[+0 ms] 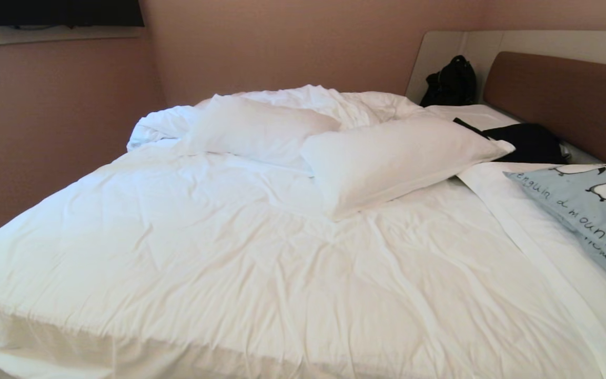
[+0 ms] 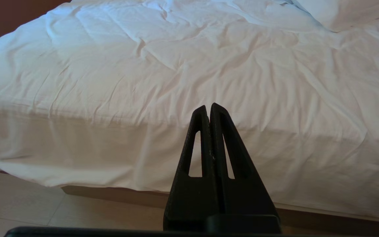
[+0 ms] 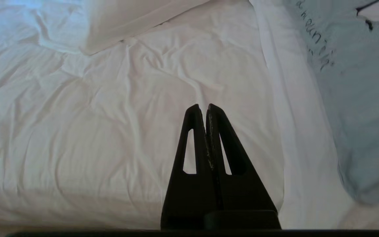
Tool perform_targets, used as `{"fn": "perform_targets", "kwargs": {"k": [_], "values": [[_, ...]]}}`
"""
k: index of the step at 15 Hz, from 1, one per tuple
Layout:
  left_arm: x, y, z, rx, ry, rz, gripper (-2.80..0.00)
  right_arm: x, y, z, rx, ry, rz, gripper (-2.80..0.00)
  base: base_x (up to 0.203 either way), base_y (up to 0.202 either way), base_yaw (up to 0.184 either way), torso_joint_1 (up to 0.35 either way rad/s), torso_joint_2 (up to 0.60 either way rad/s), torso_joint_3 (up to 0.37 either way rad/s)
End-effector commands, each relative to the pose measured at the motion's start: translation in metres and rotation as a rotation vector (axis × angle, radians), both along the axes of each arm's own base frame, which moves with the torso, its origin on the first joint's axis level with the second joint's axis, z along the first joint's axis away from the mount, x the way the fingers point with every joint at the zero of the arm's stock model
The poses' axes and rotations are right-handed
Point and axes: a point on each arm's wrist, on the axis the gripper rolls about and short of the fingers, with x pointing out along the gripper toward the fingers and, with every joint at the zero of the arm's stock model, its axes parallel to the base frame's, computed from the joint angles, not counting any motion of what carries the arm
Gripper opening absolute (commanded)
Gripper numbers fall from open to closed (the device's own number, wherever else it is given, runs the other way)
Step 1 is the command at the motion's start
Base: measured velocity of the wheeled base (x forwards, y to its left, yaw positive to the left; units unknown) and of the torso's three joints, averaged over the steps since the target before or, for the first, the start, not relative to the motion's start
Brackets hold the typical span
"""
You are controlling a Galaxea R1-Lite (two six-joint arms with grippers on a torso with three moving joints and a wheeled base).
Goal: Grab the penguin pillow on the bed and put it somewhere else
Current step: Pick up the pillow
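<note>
Step in hand: you are at the approach; nothing is lifted yet, and the reach toward the pillow looks to be just starting.
Right end effector: the black, wedge-shaped right end effector (image 3: 202,106) has its two fingers pressed together and holds nothing. It hangs over the rumpled white duvet (image 3: 110,125), with the pillow off to one side of it.
Left end effector: the matching black left end effector (image 2: 208,106) is likewise closed and empty, pointing at the foot edge of the bed from over the pale tiled floor (image 2: 28,204). Leave it parked.
How to do it well: spread the right fingers before you arrive, then come down on the pillow's near edge or corner. The cover looks soft, so pinch a good fold of fabric and filling, not cover alone, or it may slip. Lift clear of the sheet before you carry it sideways.
Where the target is: the penguin pillow (image 1: 592,216) lies on the right side of the large white-sheeted bed (image 1: 203,252), close to the brown padded headboard (image 1: 566,100), and runs out of the head view.
How the target looks: rectangular, pale blue-grey soft cloth, black-and-white penguins along the top, thin dark handwritten lettering beneath.
What to avoid: two plain white pillows (image 1: 387,158) lie mid-bed, and dark clothing (image 1: 529,142) lies just behind the target.
</note>
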Motion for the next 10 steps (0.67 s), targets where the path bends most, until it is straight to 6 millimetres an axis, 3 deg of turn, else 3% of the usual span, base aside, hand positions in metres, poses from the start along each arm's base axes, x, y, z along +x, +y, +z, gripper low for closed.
{"fn": "perform_targets", "kwargs": {"k": [1, 5, 10], "values": [[0.000, 0.000, 0.000, -0.001, -0.001, 0.000, -2.80, 0.069, -0.005, 0.017, 0.036, 0.086, -0.063, -2.80, 0.000, 0.000, 0.000, 0.000, 0.00, 0.000], [0.000, 0.000, 0.000, -0.001, -0.001, 0.000, -2.80, 0.147, -0.031, 0.020, 0.067, 0.190, -0.196, -2.80, 0.000, 0.000, 0.000, 0.000, 0.00, 0.000], [0.000, 0.000, 0.000, -0.001, -0.001, 0.000, -2.80, 0.245, -0.107, -0.001, 0.104, 0.286, -0.385, -2.80, 0.000, 0.000, 0.000, 0.000, 0.00, 0.000]]}}
